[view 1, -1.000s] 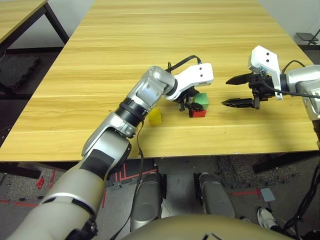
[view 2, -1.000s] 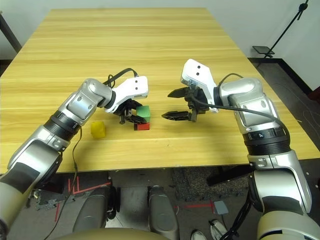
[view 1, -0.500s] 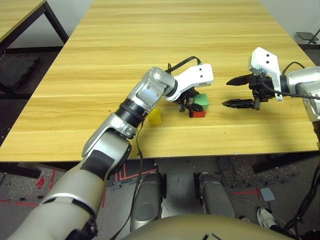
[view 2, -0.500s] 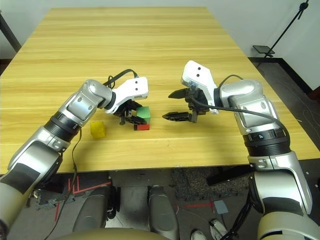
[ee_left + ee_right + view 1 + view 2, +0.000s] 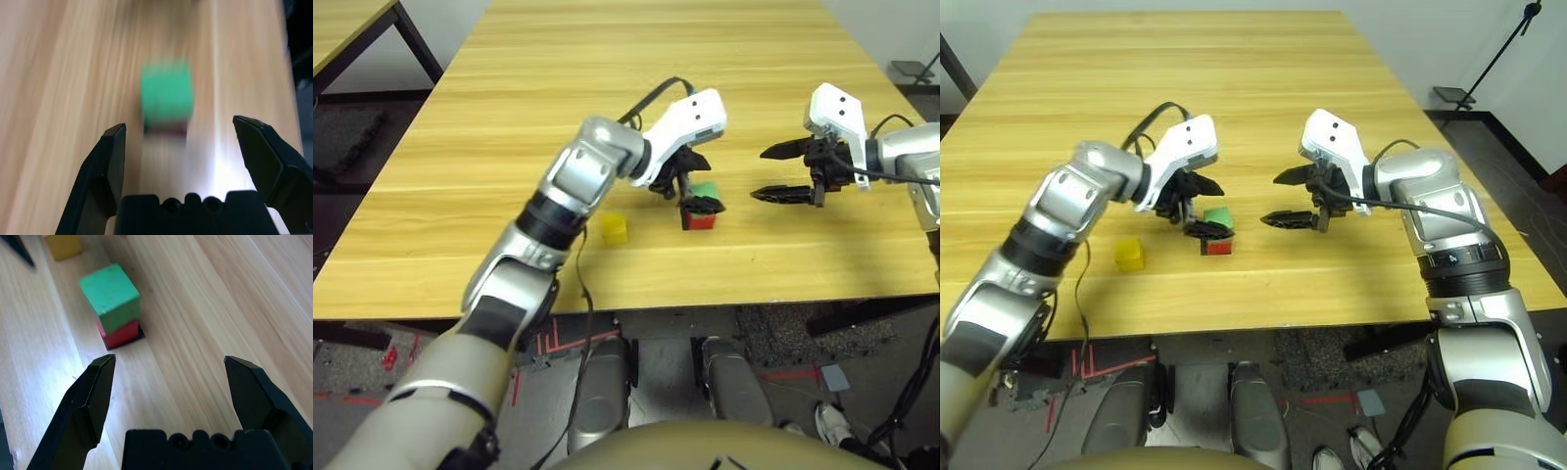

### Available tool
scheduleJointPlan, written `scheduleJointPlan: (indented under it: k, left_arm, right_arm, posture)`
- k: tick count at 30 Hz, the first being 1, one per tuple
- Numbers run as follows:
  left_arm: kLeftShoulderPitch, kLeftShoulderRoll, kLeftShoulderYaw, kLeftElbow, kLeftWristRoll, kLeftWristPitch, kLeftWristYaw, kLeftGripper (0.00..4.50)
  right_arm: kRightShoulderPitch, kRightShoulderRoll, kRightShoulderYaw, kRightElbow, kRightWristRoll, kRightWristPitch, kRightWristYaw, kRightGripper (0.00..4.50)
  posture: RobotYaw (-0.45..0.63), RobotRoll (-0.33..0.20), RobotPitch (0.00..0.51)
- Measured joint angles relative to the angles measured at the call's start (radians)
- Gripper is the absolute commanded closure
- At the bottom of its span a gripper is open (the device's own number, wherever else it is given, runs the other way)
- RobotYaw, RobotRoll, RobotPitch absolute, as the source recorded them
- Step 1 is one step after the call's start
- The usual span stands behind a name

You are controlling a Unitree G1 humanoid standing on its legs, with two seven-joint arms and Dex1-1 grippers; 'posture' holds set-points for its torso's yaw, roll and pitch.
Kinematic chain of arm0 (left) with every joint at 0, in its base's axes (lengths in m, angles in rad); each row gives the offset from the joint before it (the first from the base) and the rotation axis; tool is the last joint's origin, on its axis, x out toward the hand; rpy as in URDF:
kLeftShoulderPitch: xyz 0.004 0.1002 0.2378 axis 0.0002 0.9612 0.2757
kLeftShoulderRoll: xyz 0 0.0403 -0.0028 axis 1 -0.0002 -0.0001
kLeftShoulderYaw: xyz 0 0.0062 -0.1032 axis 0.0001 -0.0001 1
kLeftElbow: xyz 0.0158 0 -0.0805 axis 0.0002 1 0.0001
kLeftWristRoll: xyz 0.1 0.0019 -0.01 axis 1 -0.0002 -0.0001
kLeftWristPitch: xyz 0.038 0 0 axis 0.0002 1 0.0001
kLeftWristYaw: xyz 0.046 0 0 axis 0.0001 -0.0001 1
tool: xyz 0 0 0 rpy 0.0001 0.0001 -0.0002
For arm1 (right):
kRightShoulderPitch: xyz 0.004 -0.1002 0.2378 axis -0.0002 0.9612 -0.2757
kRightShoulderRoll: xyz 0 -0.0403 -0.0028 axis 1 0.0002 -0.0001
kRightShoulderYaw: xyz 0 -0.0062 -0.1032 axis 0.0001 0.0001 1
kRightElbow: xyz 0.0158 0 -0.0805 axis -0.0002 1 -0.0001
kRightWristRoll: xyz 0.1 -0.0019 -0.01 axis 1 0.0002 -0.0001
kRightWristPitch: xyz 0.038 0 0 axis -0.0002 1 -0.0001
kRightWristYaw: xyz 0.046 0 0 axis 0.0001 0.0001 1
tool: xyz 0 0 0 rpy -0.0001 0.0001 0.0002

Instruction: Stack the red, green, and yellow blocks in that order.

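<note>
The green block (image 5: 110,293) sits on the red block (image 5: 122,333), which rests on a dark patch (image 5: 142,333) nearer the front edge of the surface (image 5: 783,274) than its far edge. The yellow block (image 5: 1130,255) lies apart from that pair, toward the front-left corner, and has yet to be stacked.

Beside the pair, the left pincer (image 5: 178,122) is spread wide and holds nothing; the right pincer (image 5: 170,357), on the pair's other side, is also wide and empty.

The step in hand looks like clearing the left pincer from the green block, then fetching the yellow one. Best to back straight off along the line of the fingers, both sides free, so neither tip drags the green block askew. After that, come down squarely over the yellow block, grip its flat sides, lift it above the pair's height, and let go only once it sits flush.
</note>
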Motion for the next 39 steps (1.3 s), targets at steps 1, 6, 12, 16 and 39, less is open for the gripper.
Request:
scheduleJointPlan:
  k: [1,6,12,16,39]
  left_arm:
    - [0.028,0.035,-0.001,-0.018,0.000,-0.003,-0.006,0.03]
    - [0.120,0.131,-0.008,-0.028,0.014,-0.087,-0.001,0.03]
    - [0.138,0.122,-0.015,0.045,0.047,-0.169,0.039,0.03]
    - [0.151,0.105,-0.030,0.106,0.081,-0.230,0.060,0.21]
    - [-0.260,-0.064,-0.051,-0.001,-0.058,0.167,-0.017,2.46]
  right_arm:
    - [-0.003,0.004,0.003,0.001,-0.001,-0.001,0.000,0.00]
    - [-0.017,0.020,0.013,0.009,-0.002,-0.005,0.001,0.00]
    - [-0.046,0.025,0.017,0.020,-0.002,-0.012,0.003,0.00]
    - [-0.046,0.028,0.018,0.020,-0.002,-0.012,0.004,0.00]
    - [-0.003,0.011,0.015,0.000,0.005,0.006,-0.001,0.00]
  posture:
    - [0.21,-0.097,0.064]
    - [0.21,-0.106,0.064]
    - [0.21,-0.115,0.069]
    - [0.20,-0.115,0.070]
    - [0.19,-0.067,0.073]
